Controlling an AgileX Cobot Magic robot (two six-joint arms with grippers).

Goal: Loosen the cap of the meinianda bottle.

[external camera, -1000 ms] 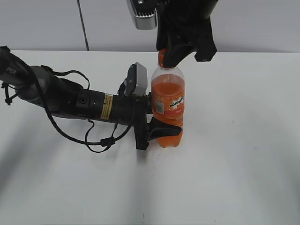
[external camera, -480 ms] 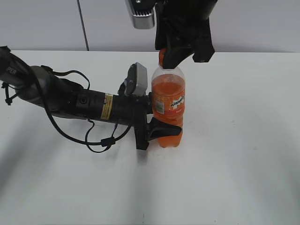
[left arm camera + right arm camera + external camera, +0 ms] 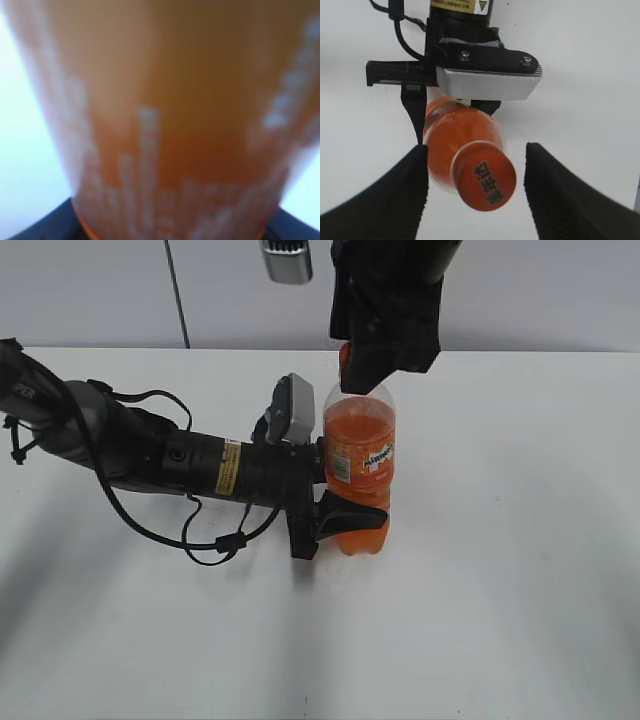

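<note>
The meinianda bottle (image 3: 360,465) stands upright on the white table, full of orange liquid. My left gripper (image 3: 352,512) reaches in from the left and is shut on its lower body; the left wrist view shows only the blurred orange bottle (image 3: 165,125). The orange cap (image 3: 487,182), with dark characters on top, is on the neck. My right gripper (image 3: 476,167) hangs over it from above, open, with a clear gap between each black finger (image 3: 405,195) and the cap. In the exterior view the right gripper (image 3: 385,350) hides most of the cap (image 3: 345,358).
The left arm (image 3: 180,460) lies low across the table's left half with a loose black cable (image 3: 215,540) looping beside it. A grey wall panel stands behind the table's far edge.
My right gripper's jaws have spread apart off the cap. The bottle and the left arm have stayed put.
</note>
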